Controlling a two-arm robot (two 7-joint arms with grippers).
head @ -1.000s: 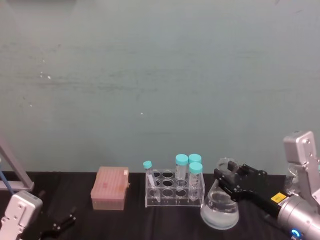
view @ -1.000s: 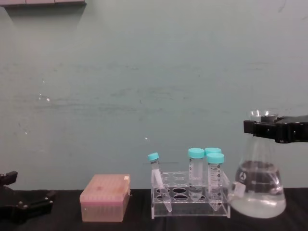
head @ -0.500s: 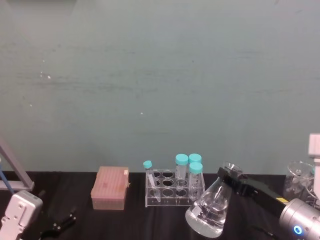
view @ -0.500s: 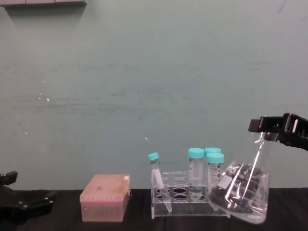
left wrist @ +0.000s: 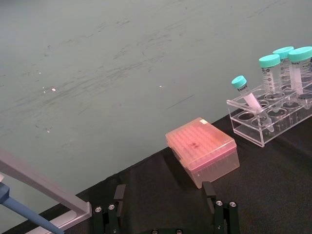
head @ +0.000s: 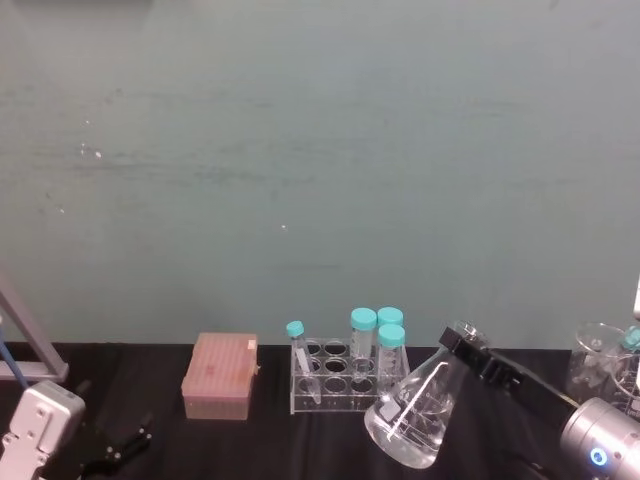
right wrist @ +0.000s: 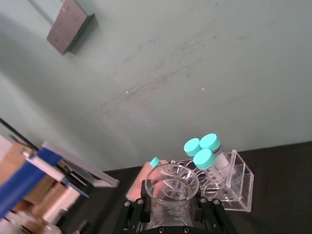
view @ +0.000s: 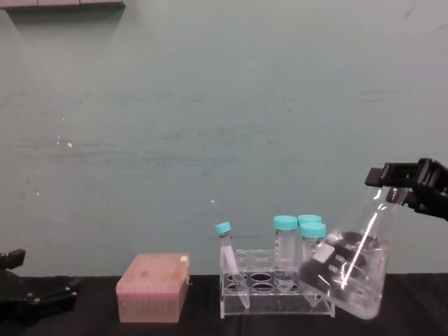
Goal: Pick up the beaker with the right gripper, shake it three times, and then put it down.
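Shake step in progress. My right gripper [view: 392,183] is pinching the neck of the beaker [view: 348,276] just under the flared rim; the right wrist view shows the jaws pressed against the glass on both sides. The beaker hangs tilted, neck up toward my right and wide base swung toward my left. It looks clear of the worktop [head: 270,440], judged from the chest view. The base sits close in front of the right end of the tube rack [head: 348,380]; I cannot tell whether they touch. The liquid is thrown against the lower wall, well short of the neck. To do this well, I judge the grip must stay firm so the smooth neck cannot slip. The swing should be kept short so the base does not strike the rack or its teal-capped tubes, and each reversal should be gentle enough to keep liquid out of the neck. Compared with a second ago, the beaker was upright with its liquid level. Half a second ago it was already leaning, and now it leans further, with the base nearer the rack. My left gripper [left wrist: 165,214] rests low on the worktop at my left, fingers spread, holding nothing, near the pink tip box [left wrist: 202,151].
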